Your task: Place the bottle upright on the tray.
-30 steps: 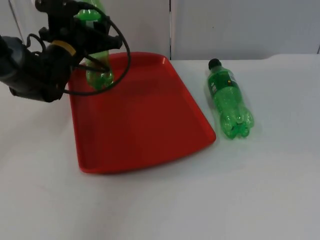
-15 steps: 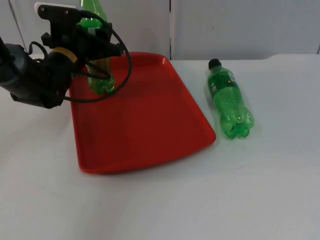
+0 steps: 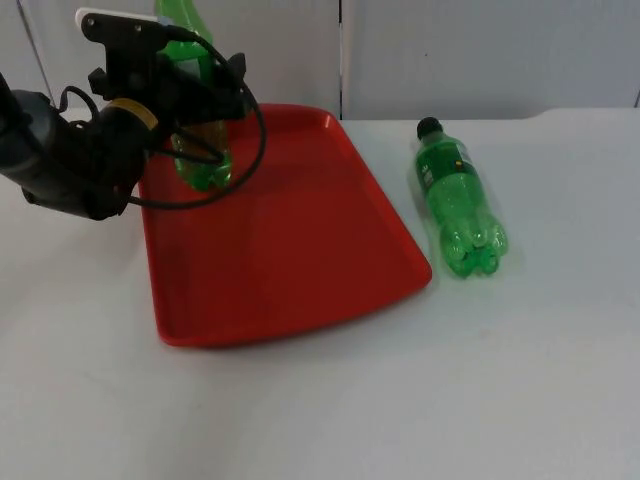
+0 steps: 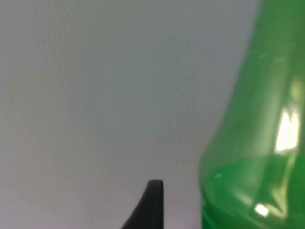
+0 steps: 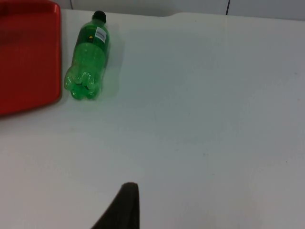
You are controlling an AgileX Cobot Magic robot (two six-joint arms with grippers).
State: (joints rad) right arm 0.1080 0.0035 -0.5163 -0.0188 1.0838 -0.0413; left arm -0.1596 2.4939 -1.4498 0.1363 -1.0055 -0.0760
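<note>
A green bottle (image 3: 204, 166) stands upright at the far left corner of the red tray (image 3: 290, 240), its base on the tray floor. My left gripper (image 3: 205, 92) is opening around its upper body, and the bottle's neck rises above the gripper. In the left wrist view the bottle (image 4: 257, 157) is close beside a black fingertip (image 4: 151, 202). A second green bottle (image 3: 458, 200) with a black cap lies on its side on the table to the right of the tray. The right wrist view shows this bottle (image 5: 88, 64) far ahead of the waiting right arm's fingertip (image 5: 123, 207).
The tray's near right edge (image 5: 28, 62) lies close to the lying bottle. White table top stretches in front of the tray and to the right. The grey partition wall (image 3: 450, 50) stands directly behind the tray.
The left gripper has moved slightly right and brought the held bottle from a tilt to upright, with its base shifting a little further onto the tray. The lying bottle has not moved.
</note>
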